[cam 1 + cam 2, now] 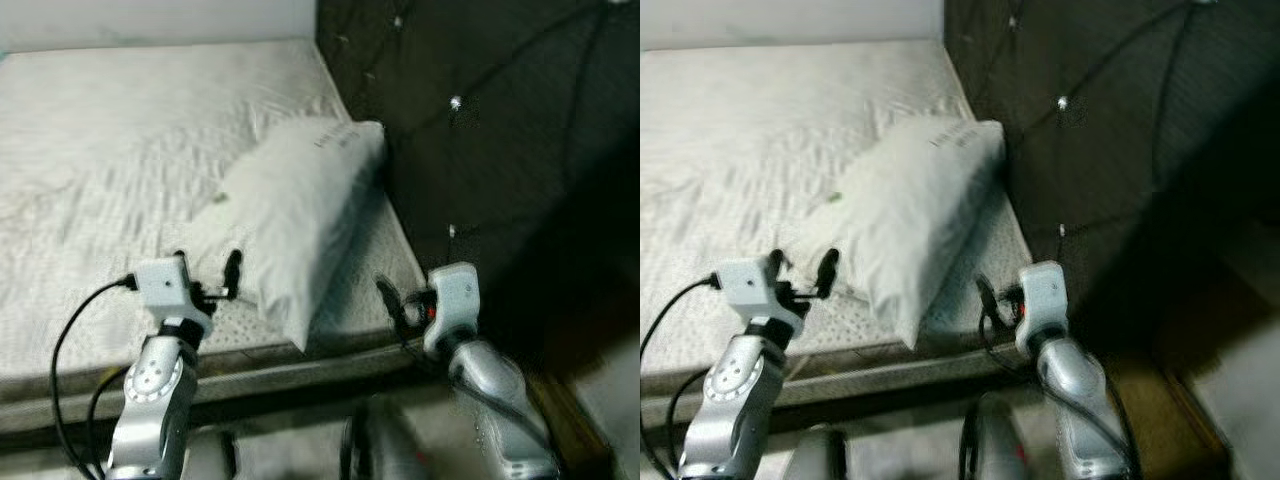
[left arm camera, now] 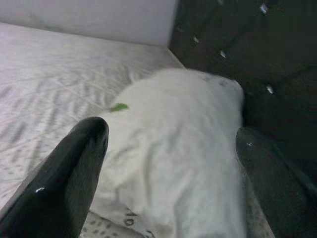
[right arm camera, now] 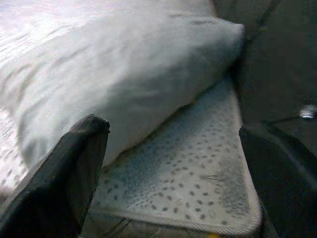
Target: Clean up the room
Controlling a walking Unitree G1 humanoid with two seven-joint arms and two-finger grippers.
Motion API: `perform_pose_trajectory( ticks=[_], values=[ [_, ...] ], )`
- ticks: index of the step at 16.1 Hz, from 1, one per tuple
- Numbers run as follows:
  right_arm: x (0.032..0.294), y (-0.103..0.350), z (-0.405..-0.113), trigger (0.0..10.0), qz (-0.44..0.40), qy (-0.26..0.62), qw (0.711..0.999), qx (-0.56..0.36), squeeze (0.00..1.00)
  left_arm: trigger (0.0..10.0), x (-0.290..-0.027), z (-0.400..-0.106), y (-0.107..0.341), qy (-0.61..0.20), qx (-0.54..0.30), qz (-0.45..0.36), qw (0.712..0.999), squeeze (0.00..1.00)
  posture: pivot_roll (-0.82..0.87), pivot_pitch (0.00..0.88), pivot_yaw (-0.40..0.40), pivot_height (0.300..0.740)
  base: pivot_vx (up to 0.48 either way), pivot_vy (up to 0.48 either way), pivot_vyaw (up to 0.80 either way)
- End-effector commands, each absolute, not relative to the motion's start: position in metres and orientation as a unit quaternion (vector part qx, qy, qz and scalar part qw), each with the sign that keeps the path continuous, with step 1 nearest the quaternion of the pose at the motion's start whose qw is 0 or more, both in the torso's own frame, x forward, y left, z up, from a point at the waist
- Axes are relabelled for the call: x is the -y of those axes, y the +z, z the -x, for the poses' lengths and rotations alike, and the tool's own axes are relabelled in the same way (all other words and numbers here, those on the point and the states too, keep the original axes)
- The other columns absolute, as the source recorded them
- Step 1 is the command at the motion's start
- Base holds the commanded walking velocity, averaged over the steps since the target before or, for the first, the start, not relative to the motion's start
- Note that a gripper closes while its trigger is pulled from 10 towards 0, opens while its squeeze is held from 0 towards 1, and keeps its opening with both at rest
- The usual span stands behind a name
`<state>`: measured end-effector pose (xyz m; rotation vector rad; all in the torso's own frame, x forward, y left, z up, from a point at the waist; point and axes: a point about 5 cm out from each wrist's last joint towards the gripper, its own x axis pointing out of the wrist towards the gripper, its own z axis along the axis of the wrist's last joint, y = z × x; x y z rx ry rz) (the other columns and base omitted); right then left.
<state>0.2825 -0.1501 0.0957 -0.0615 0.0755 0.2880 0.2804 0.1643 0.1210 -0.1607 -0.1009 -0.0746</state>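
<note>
Lay askew on the bare mattress, the white pillow, just ahead of the left hand and ahead and to the inner side of the right hand, its far corner pressed up against the dark tufted headboard and its near corner reaching almost to the bed edge between the two hands. Hovered near the mattress edge, both hands, each with fingers spread wide and holding nothing; framed between the left fingers in the left wrist view, the pillow's near end, and between the right fingers in the right wrist view, its long side above a strip of dotted mattress. Judged light, soft and very squashy: likely to sag and fold wherever unsupported, and unlikely to slip, given the cloth cover, or to break. Carried a small green fleck on top, perhaps a leaf or a scrap, too small to tell. Best taken, probably, at the plump near corner or along the near long edge, with the fingers pushed well in to bunch cover and filling together, since a shallow pinch would catch cloth alone. Better still with a hand at each end, for squaring it against the headboard without drooping.
</note>
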Motion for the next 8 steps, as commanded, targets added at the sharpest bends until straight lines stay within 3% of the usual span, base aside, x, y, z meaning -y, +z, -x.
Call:
perform_pose_trajectory(
  ticks=[1,4,8],
  values=[
    [0.1467,0.1040,-0.2863,10.0,0.033,0.152,0.988,-0.023,0.00,10.0,-0.1657,-0.2769,0.1146,-0.030,0.036,0.080,0.996,0.00,-0.08,0.180,-0.015,0.641,0.000,0.000,0.00],
    [0.1458,0.1034,-0.2860,10.0,0.034,0.156,0.987,-0.024,0.00,10.0,-0.1672,-0.2760,0.1155,-0.024,0.041,0.079,0.996,0.00,-0.08,0.179,-0.012,0.611,0.000,0.000,0.00],
    [0.1442,0.1025,-0.2861,10.0,0.036,0.163,0.986,-0.027,0.00,10.0,-0.1671,-0.2758,0.1152,-0.025,0.041,0.078,0.996,0.00,-0.08,0.175,-0.014,0.611,0.000,0.000,0.00]
  ],
)
